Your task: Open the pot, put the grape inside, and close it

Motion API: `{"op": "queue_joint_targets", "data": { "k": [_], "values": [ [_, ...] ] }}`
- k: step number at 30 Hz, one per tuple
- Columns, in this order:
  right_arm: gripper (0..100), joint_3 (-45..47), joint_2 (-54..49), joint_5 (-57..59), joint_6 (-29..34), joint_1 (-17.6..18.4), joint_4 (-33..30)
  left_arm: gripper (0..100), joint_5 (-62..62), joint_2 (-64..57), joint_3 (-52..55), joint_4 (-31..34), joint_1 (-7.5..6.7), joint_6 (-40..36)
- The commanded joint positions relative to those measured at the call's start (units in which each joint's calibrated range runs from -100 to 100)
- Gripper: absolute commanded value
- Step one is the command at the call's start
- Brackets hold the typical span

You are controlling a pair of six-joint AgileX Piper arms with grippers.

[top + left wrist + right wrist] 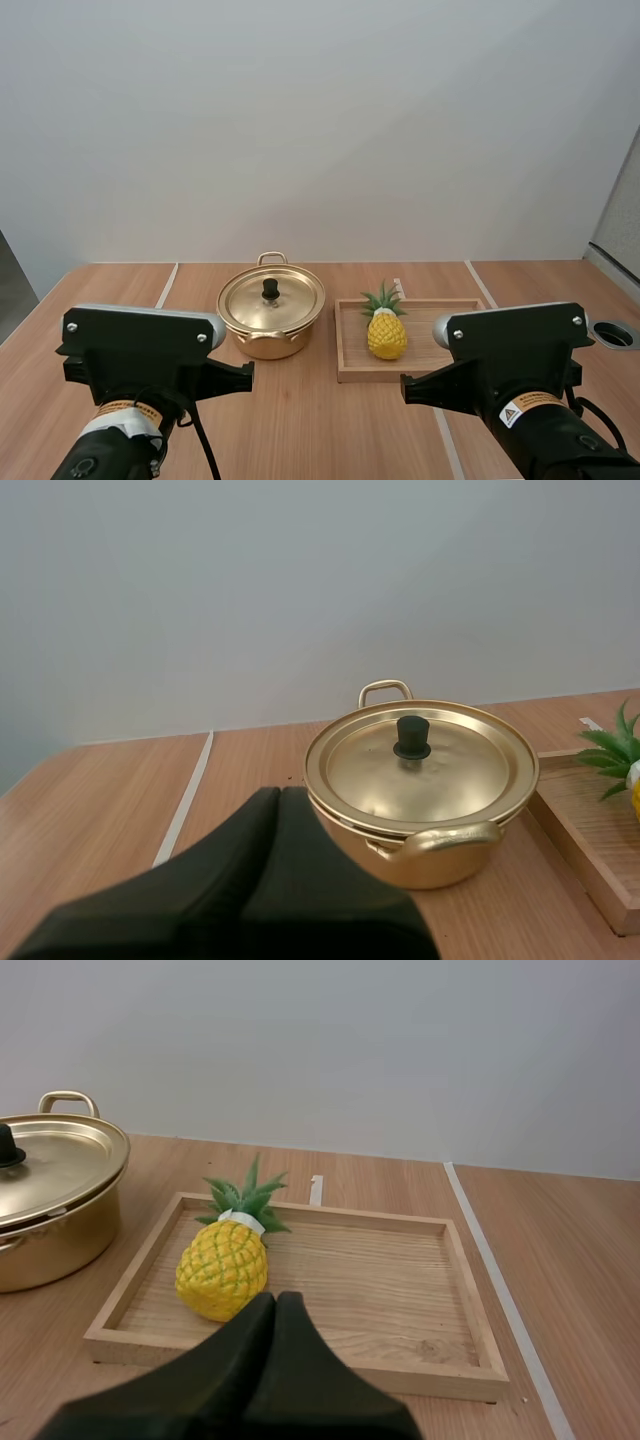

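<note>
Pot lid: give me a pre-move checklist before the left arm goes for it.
1. Lid seated on pot, knob unobstructed: ok.
2. Left gripper open for the knob: not ok, shut.
3. Right gripper free: ok, shut on nothing.
4. Grape present: not ok; a pineapple lies in the wooden tray.
5. Pot upright beside the tray, apart from it: ok.
</note>
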Motion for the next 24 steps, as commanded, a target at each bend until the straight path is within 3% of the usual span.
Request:
{"op": "queue_joint_targets", "data": {
  "k": [1, 14, 24],
  "values": [
    [0, 0.14, -0.36, -1.73, -0.33, -0.1, -0.44, 0, -0.04, 0.31, 0.1, -0.56, 0.0, -0.57],
    [0, 0.3, -0.36, -1.72, -0.33, -0.1, -0.44, 0, 4.24, 0.31, 0.12, -0.56, 0.0, -0.57],
    [0, 4.79, -0.36, -5.14, -0.33, -0.1, -0.44, 0, -1.04, 0.18, 2.73, -0.56, 0.0, -0.57]
  ]
}}
